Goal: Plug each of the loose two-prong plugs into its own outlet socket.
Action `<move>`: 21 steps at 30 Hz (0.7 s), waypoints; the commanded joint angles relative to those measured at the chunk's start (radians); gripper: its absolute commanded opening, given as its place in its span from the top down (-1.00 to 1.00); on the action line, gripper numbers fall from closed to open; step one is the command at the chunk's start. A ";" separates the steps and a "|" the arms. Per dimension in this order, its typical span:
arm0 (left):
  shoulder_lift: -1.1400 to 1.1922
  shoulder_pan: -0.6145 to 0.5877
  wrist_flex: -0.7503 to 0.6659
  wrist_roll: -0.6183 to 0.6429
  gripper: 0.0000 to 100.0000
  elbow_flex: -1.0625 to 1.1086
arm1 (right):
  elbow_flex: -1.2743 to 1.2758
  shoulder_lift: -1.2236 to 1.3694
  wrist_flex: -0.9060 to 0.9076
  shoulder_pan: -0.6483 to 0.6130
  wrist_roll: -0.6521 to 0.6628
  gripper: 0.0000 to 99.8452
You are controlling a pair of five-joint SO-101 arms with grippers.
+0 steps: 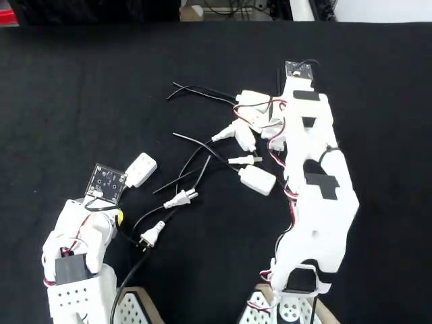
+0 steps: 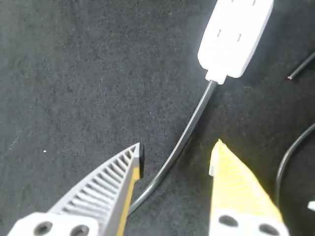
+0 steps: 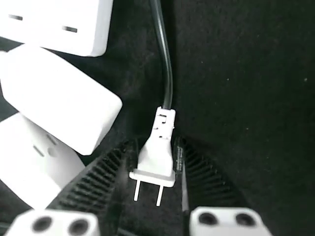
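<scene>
Risk, right side: the right tool (image 3: 153, 147) is open around the plug's body, not yet gripping it, with the prongs pointing back toward the wrist, away from the outlet blocks (image 3: 59, 98) just beside it. As judged, the plug must be turned round before it can go in. Once it is gripped, a regrip could drop it, and its cord (image 3: 166, 73), trailing away from the tool, could drag it askew.

The blocks lie loose in a huddle. A push on unaligned prongs would likely shove a block along the worktop (image 1: 81, 88) rather than seat the plug.

Right tool state: narrow, the jaws open on either side of the plug, prongs free between them. It sits at about 2 o'clock on the worktop, among the blocks.

Risk, left side: the left tool (image 2: 177, 147) stands astride a black cord (image 2: 197, 110), not the left outlet block (image 2: 236, 34) it leads to. Closing here would pinch cord and brace nothing.

Left tool state: part open, holding nothing. Contact with the cord cannot be told. It sits at about 8 o'clock, with its block a little beyond the tips.

Still to do: two loose plugs (image 1: 181, 198) lie at about 7 o'clock of centre, well apart from any socket.
</scene>
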 commanded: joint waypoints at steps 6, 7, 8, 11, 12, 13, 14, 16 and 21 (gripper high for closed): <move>-0.009 -0.004 0.003 0.008 0.53 0.016 | -0.061 0.001 0.023 0.018 -0.008 0.96; -0.009 -0.004 0.003 0.008 0.53 0.016 | -0.061 0.001 0.023 0.018 -0.005 0.98; -0.009 -0.004 0.003 0.008 0.53 0.016 | -0.061 0.001 0.025 0.018 -0.005 0.95; -0.009 -0.004 0.003 0.008 0.53 0.016 | -0.077 0.001 0.063 0.018 -0.002 0.98; -0.009 -0.004 0.003 0.008 0.53 0.016 | -0.094 0.001 0.094 0.018 0.006 0.98; -0.009 -0.004 0.003 0.008 0.53 0.016 | -0.116 0.001 0.129 0.018 0.028 0.98; -0.009 -0.005 0.003 0.008 0.53 0.016 | -0.137 0.001 0.158 0.018 0.041 0.98; -0.009 -0.005 0.003 0.008 0.53 0.016 | -0.183 0.001 0.204 0.028 0.054 0.98; -0.009 -0.004 0.003 0.008 0.53 0.016 | -0.357 0.001 0.361 0.068 0.167 0.98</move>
